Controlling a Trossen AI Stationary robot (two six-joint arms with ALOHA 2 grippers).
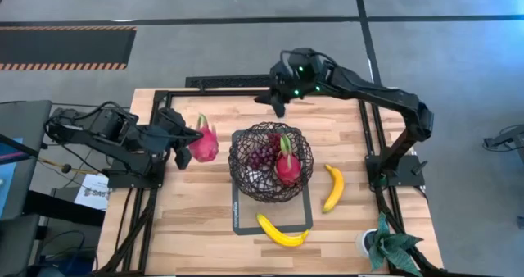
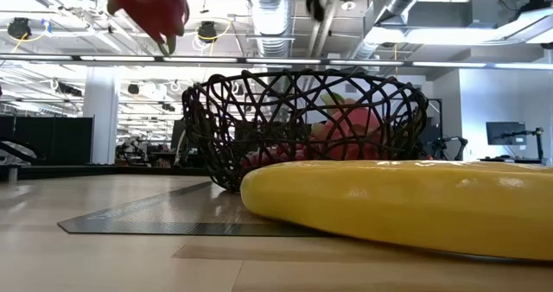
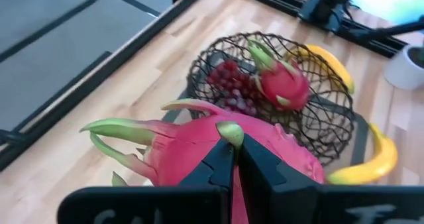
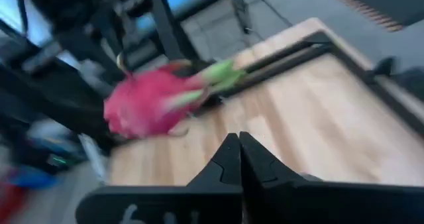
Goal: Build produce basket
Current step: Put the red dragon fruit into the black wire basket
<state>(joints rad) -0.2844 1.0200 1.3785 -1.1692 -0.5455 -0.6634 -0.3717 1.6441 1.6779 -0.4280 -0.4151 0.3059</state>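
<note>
My left gripper is clamped on a dragon fruit, held up off the counter at about 9 o'clock from the wire basket. Inside the basket sit another dragon fruit and some dark grapes. I think I should carry my fruit over the rim, then lower it into the free side before letting go. My right gripper is moving at 12 o'clock, fingers pressed together, holding nothing.
</note>
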